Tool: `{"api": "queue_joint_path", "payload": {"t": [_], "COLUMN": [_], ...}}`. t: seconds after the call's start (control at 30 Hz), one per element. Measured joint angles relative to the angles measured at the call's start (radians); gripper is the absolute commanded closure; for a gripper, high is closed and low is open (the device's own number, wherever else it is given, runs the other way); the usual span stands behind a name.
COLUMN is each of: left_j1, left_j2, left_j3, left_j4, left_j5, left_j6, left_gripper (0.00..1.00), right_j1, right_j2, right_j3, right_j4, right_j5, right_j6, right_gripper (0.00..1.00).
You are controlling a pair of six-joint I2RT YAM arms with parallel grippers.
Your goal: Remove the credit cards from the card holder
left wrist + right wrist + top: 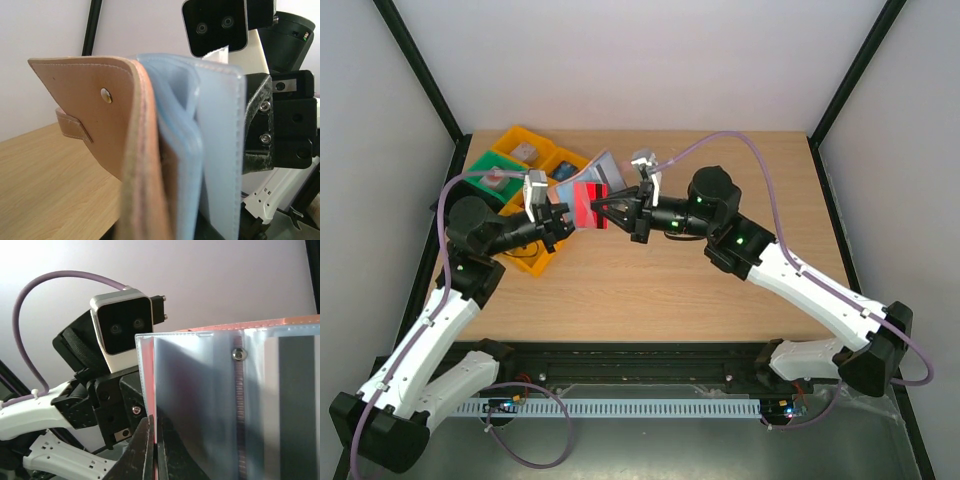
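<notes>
Right claw [610, 208] is pressed together on the edge of a red card [195, 405] at the holder's sleeve. In the right wrist view its two dark fingers [137, 455] meet at the card's lower left edge with no gap showing; whether they nip bare card or a clear sleeve over it I cannot tell. Left claw [563, 215] is clamped on the holder from the opposite side, its fingers hidden behind the leather in the left wrist view. The holder hangs in the air between the two claws, above the table [720, 280], and the red card's face shows from above. It is spread open: the tan cover, with its small metal stud [105, 95] and a strap [72, 125], bends away to one side, while several pale blue clear sleeves fan out on the other, the outermost lying nearest the right claw. Seen from the right wrist, a small rivet [239, 354] sits near the top of the leaf, and a dark stripe [297, 405] runs down beside it. Yellow and green trays [525, 145] lie on the table behind and to the left of the holder.
</notes>
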Motion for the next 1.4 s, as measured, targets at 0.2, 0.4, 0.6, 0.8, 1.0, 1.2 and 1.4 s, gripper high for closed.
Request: {"api": "queue_joint_path", "payload": {"t": [0.2, 0.4, 0.6, 0.8, 1.0, 1.2, 1.4], "left_j1": [-0.002, -0.001, -0.001, -0.012, -0.051, -0.105, -0.113], "left_j2": [-0.008, -0.021, -0.019, 0.032, 0.2, 0.418, 0.656], "left_j3": [-0.006, -0.06, -0.123, -0.202, -0.258, -0.28, -0.263], "left_j4": [-0.005, -0.023, -0.044, -0.042, 0.044, 0.162, 0.227], "left_j5": [-0.004, -0.013, -0.012, -0.011, 0.006, 0.016, 0.039], "left_j6": [0.009, 0.011, 0.013, 0.02, 0.011, 0.008, 0.012], "left_gripper": [0.98, 0.98, 0.98, 0.98, 0.98, 0.98, 0.98], "right_j1": [-0.016, -0.137, -0.227, -0.267, -0.272, -0.272, -0.285], "right_j2": [-0.026, -0.097, -0.143, -0.156, -0.159, -0.186, -0.146], "right_j3": [-0.022, -0.041, -0.041, -0.017, 0.032, 0.026, 0.018], "right_j4": [-0.002, -0.09, -0.2, -0.279, -0.344, -0.399, -0.428], "right_j5": [-0.01, 0.013, 0.037, 0.037, 0.04, 0.061, 0.048], "right_j6": [0.008, 0.001, -0.032, -0.063, -0.103, -0.131, -0.174], "right_gripper": [0.99, 0.98, 0.98, 0.98, 0.98, 0.98, 0.98]}}
